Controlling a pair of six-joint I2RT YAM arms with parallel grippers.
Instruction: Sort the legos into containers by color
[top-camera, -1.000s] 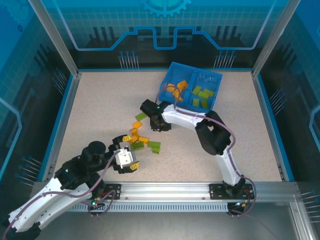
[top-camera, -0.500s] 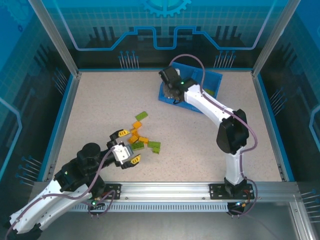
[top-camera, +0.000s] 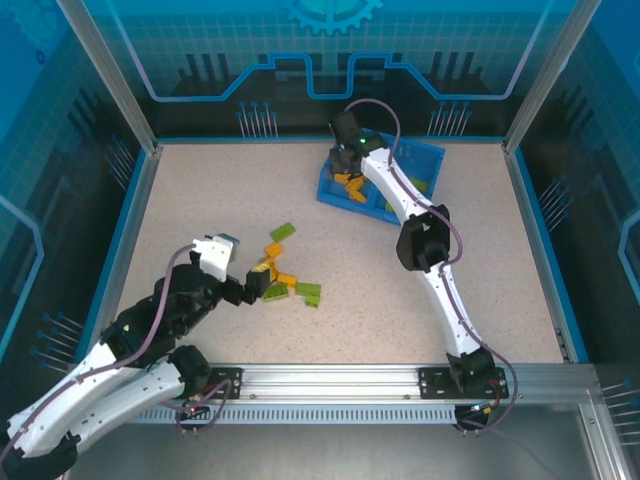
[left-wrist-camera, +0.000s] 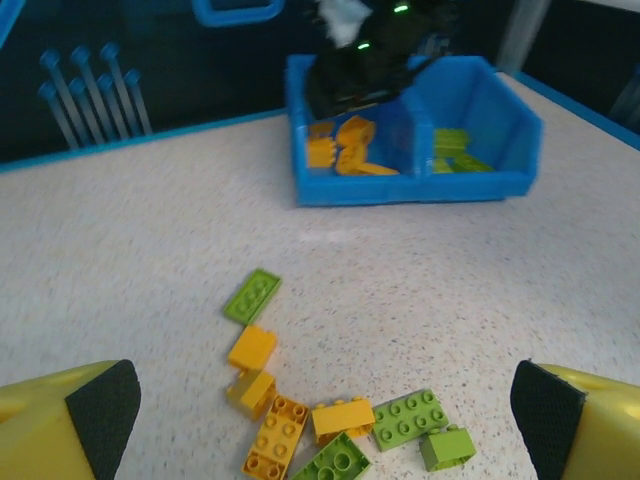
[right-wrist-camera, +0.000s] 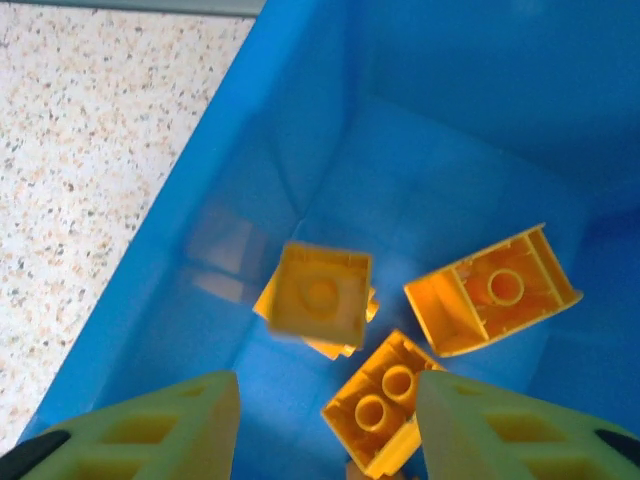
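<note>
- The right gripper (right-wrist-camera: 325, 430) hangs at the upper centre of the top view. Its jaws are spread and empty over the left compartment of the tray (right-wrist-camera: 250, 150). A blurred orange brick (right-wrist-camera: 320, 295) below it is probably dropping among the other orange ones.
- The left gripper (left-wrist-camera: 322, 400), jaws wide and empty, faces the loose legos (left-wrist-camera: 275, 435) at centre-left, likely lining up a pick.

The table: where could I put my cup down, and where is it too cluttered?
Bare table runs down the right side, past the right arm; the far-left corner, beyond the loose legos, is free too. Crowded: the middle-left, where the left gripper hangs by the loose legos, and the tray, with the right gripper over its orange bricks.
</note>
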